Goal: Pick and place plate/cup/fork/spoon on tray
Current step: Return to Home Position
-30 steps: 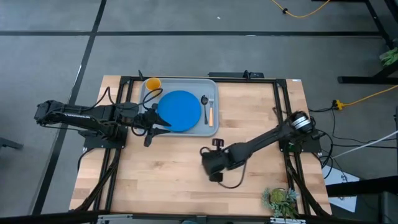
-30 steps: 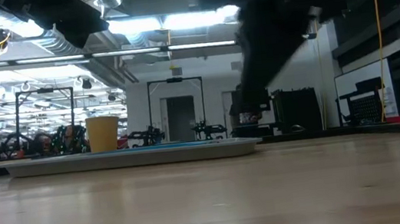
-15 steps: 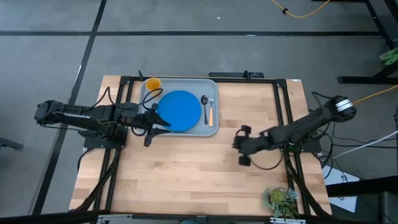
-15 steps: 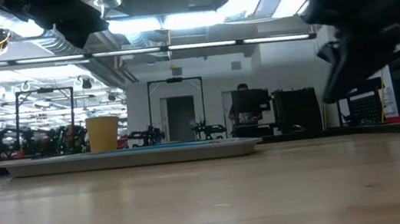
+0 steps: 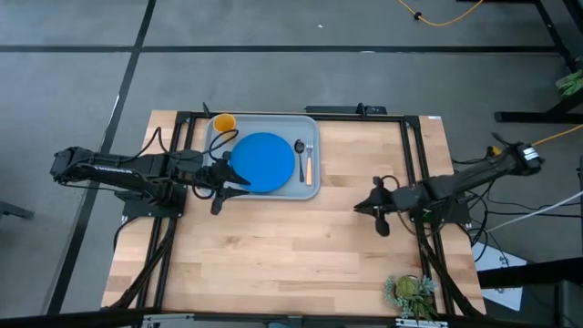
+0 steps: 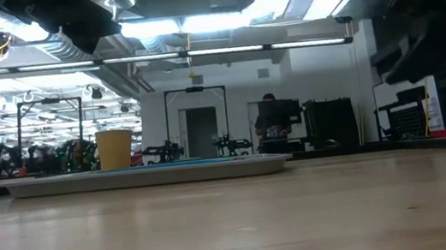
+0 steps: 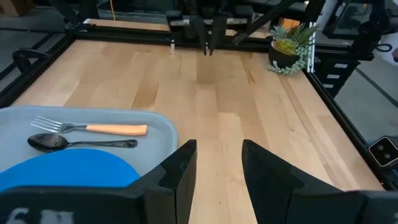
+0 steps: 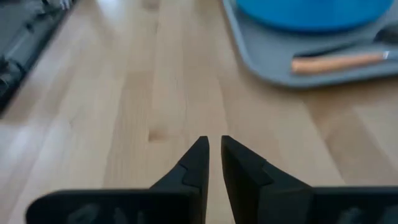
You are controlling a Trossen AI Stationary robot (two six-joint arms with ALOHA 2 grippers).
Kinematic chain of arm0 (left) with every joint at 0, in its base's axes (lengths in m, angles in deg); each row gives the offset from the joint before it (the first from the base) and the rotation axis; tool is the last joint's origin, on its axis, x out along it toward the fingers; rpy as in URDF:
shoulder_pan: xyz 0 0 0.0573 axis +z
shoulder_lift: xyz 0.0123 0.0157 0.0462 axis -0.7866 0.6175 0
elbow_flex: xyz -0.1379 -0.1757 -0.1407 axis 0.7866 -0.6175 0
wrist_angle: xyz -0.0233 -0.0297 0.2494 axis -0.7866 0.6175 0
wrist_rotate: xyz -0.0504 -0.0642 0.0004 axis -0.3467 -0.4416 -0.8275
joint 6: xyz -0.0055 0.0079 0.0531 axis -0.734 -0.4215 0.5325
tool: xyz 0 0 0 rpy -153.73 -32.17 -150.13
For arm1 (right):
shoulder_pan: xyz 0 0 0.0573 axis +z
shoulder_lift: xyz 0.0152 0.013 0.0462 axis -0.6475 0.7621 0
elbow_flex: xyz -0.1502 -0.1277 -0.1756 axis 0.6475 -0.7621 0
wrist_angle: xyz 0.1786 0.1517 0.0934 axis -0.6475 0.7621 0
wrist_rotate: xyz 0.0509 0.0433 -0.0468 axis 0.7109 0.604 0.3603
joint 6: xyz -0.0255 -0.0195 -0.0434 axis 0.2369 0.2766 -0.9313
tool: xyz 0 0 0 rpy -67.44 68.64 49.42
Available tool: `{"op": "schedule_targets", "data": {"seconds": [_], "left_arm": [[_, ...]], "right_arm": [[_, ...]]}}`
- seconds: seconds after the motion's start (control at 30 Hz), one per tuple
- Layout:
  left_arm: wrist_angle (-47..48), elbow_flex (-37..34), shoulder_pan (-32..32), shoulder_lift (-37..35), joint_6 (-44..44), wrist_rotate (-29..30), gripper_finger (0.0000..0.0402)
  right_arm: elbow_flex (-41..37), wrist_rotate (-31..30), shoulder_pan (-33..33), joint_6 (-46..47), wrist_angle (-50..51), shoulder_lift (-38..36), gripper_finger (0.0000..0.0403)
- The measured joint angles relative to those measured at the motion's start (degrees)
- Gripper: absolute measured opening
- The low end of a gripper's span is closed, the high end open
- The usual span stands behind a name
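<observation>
The grey-blue tray (image 5: 310,189) lies at the table's far middle. On it lie the blue plate (image 5: 262,162), the dark spoon (image 5: 300,148) and the orange-handled fork (image 5: 308,166); the yellow cup (image 5: 223,122) stands in its far left corner. My left gripper (image 5: 239,176) is open and empty, held over the tray's left near edge beside the plate. My right gripper (image 5: 362,206) is shut and empty above the bare table, right of the tray. The left wrist view shows the fork (image 7: 93,128), spoon (image 7: 74,142) and plate (image 7: 62,171).
A small potted plant (image 5: 410,293) stands at the table's near right corner. Dark frame rails run along the table's left and right sides (image 5: 414,155). Bare wood (image 5: 273,246) lies between the tray and the near edge.
My right arm has drawn back from the table's near middle toward the right edge, its gripper empty and now right of the tray. The left arm and the things on the tray have kept still.
</observation>
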Motion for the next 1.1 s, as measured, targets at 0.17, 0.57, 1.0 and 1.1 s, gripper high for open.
{"op": "schedule_targets", "data": {"seconds": [0.17, 0.57, 1.0, 1.1], "left_arm": [[0.05, 0.00, -0.01, 0.02, 0.00, 0.01, 0.0122], [0.02, 0.00, 0.00, 0.02, 0.00, 0.00, 0.0122], [0.02, 0.00, -0.01, 0.02, 0.00, 0.00, 0.0122], [0.01, 0.00, -0.01, 0.02, 0.00, 0.00, 0.0122]], "right_arm": [[-2.11, 0.69, -1.94, -6.89, -1.42, -8.06, 0.0048], [-11.57, 11.16, -8.21, -13.96, -2.87, -28.08, 0.0048], [-12.55, 15.08, -12.97, -21.53, -5.45, -40.71, 0.0048], [-12.53, 15.06, -13.25, -19.80, -5.30, -40.85, 0.0048]]}}
